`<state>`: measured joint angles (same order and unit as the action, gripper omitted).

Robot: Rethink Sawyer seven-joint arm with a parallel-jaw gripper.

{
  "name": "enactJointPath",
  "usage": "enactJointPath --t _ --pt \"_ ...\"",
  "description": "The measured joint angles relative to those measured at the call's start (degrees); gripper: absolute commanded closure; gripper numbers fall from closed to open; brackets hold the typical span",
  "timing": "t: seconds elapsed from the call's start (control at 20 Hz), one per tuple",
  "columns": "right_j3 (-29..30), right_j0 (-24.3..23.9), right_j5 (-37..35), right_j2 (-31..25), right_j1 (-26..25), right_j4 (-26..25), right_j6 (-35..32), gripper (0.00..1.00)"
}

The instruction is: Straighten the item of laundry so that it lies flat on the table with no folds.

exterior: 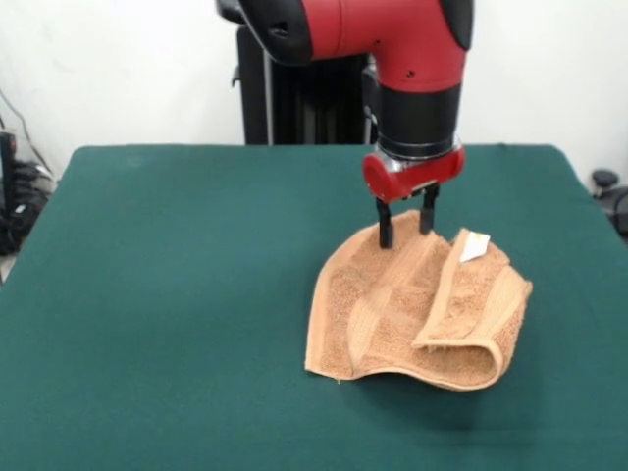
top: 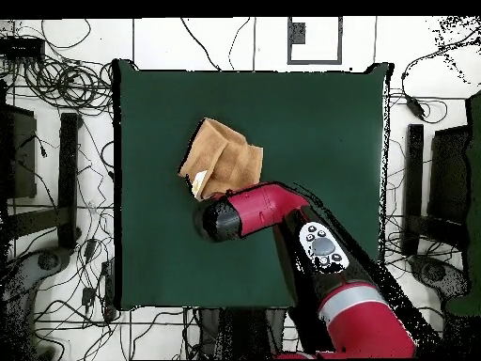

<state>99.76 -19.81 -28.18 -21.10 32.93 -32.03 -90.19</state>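
towel (exterior: pixel 417 309): small orange-tan terry towel, on the table's right half in the front view, about 4 o'clock from the middle. Not flat. Its right side is flipped over onto itself, w/ a puffy rolled fold along the near edge.

tag (exterior: pixel 474 246): small white tag on the flipped part, at about 1 o'clock on the towel. It shows bc that flap is turned up.

table (exterior: pixel 157 294): big dark green felt top, much bigger than the towel, so there's lots of room to spread it.

gripper (exterior: pixel 406 223): comes straight down from the red arm (exterior: pixel 392 39). The two black fingers (exterior: pixel 385 228) stand a bit apart, one tip on each side of a raised ridge at the towel's far edge, about 12 o'clock on the towel. Tips touch or nearly touch the cloth. No cloth is pinched btw them.

why there: I think the far edge is a good spot to grab, so the folded part can be pulled open.

overhead view: towel (top: pixel 223 160) at about 10 o'clock from table middle; the arm's head hides the gripper here.

task so far: not done, folds are there.

next, my guess: pinch the edge, lift a bit, pull away from the fold.

watch out: thick double layers may slip or drag the whole towel.
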Motion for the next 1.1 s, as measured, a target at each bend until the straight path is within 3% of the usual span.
enactJointPath --t 1.1 --pt "-0.04 -0.78 -1.73 0.19 -2.87 -5.21 0.0 0.0"
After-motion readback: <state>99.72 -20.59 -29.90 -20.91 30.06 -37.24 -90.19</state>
